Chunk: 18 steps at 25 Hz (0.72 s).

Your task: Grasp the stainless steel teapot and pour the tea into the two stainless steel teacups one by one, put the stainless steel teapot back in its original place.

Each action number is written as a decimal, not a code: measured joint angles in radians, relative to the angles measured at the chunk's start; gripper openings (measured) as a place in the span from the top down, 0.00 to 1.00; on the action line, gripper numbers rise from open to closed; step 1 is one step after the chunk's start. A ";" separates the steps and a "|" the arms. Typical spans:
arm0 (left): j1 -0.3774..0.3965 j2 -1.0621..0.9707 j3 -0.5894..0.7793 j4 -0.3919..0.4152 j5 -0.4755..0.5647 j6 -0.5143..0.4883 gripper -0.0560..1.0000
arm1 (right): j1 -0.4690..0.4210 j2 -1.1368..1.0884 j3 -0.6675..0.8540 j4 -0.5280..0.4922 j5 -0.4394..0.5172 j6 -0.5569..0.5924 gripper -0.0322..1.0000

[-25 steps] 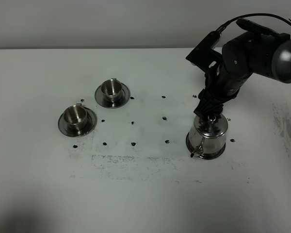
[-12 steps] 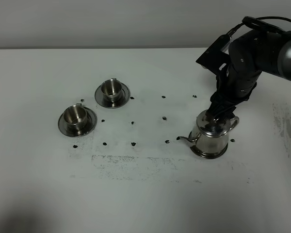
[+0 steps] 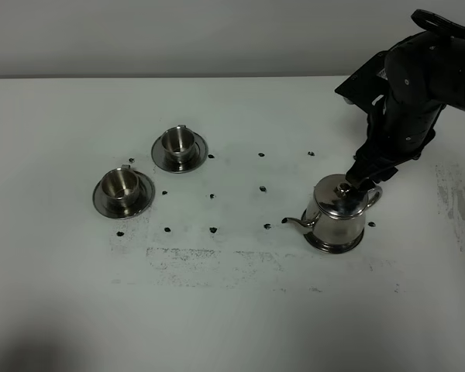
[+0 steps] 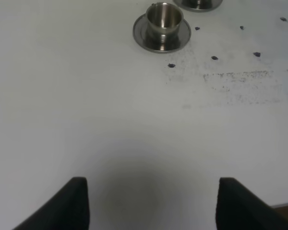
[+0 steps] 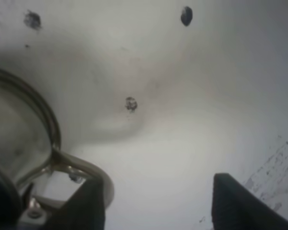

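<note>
The stainless steel teapot [image 3: 337, 215] stands upright at right of centre, its spout pointing left and its loop handle [image 5: 84, 168] to the right. A steel rim [image 3: 333, 246] shows round its base. My right gripper [image 3: 366, 180] [image 5: 161, 206] hangs open just above the handle, one finger [image 5: 86, 203] close beside the loop, with only bare table between the jaws. The two stainless steel teacups [image 3: 124, 184] [image 3: 178, 141] sit on saucers at the left. My left gripper [image 4: 153, 203] is open over bare table, short of the nearer teacup [image 4: 164, 16].
Small black dots [image 3: 212, 195] mark the white table [image 3: 232, 310] between the cups and the teapot. Scuffed grey smears [image 3: 209, 260] run along the table in front of them. The table's far edge [image 3: 139, 77] lies behind the cups.
The teapot has turned, so its spout now points left instead of toward the front. My right arm has moved to the right, toward the handle.
</note>
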 joint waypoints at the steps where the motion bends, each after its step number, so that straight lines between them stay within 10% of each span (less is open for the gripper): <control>1: 0.000 0.000 0.000 0.000 0.000 0.000 0.43 | 0.000 -0.005 0.000 0.005 0.000 0.000 0.50; 9: 0.000 0.000 0.000 0.000 0.000 0.000 0.43 | -0.008 -0.069 0.005 0.007 -0.064 0.037 0.50; 18: 0.000 0.000 0.000 0.000 0.000 0.000 0.43 | -0.040 -0.203 0.241 0.073 -0.360 0.053 0.50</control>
